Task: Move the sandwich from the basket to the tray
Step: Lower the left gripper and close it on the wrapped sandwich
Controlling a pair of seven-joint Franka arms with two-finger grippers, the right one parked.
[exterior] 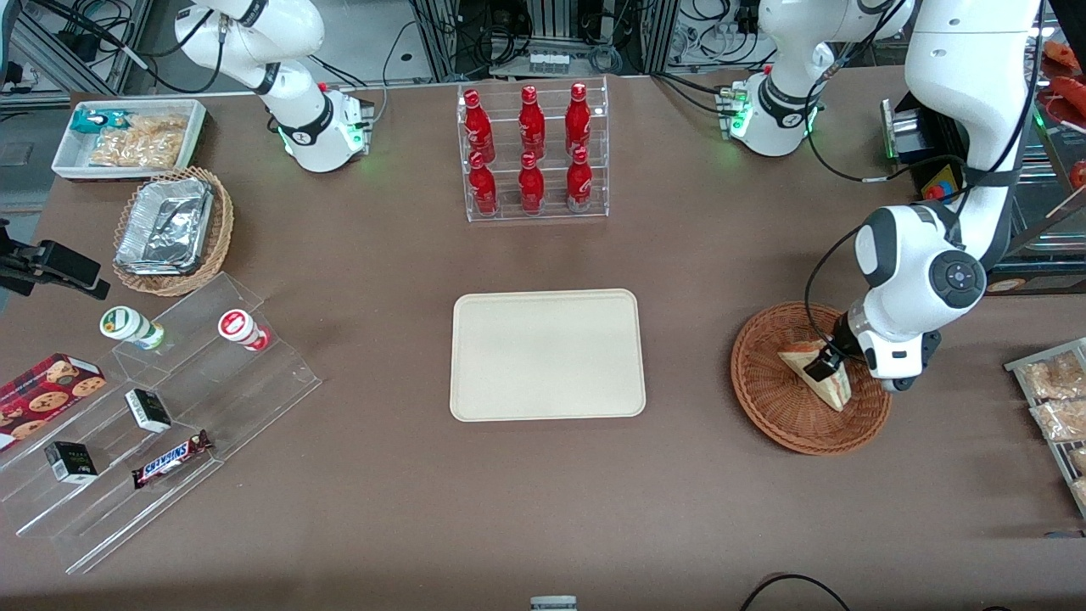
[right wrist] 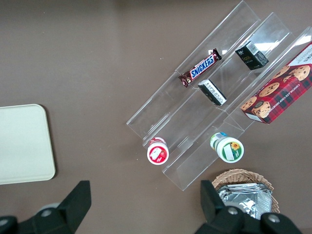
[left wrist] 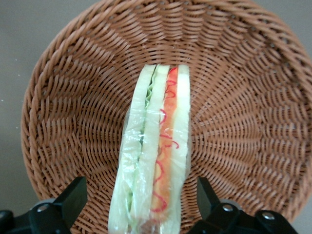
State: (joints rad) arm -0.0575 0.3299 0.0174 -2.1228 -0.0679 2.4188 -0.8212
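Note:
The sandwich (exterior: 838,389) is a wrapped wedge of white bread with red and green filling, standing on edge in the round reddish-brown wicker basket (exterior: 764,407) toward the working arm's end of the table. My left gripper (exterior: 825,363) is over the basket, open, with one finger on each side of the sandwich and a gap on both sides. The left wrist view shows the sandwich (left wrist: 156,146) between the two black fingers (left wrist: 73,195), over the basket weave (left wrist: 243,122). The cream tray (exterior: 547,355) lies flat at the table's middle, with nothing on it.
A clear rack of red bottles (exterior: 533,153) stands farther from the camera than the tray. Bagged snacks (exterior: 1056,399) lie at the working arm's end. At the parked arm's end are a clear stepped shelf (exterior: 161,407), a foil-filled tan basket (exterior: 174,229) and a white bin (exterior: 127,136).

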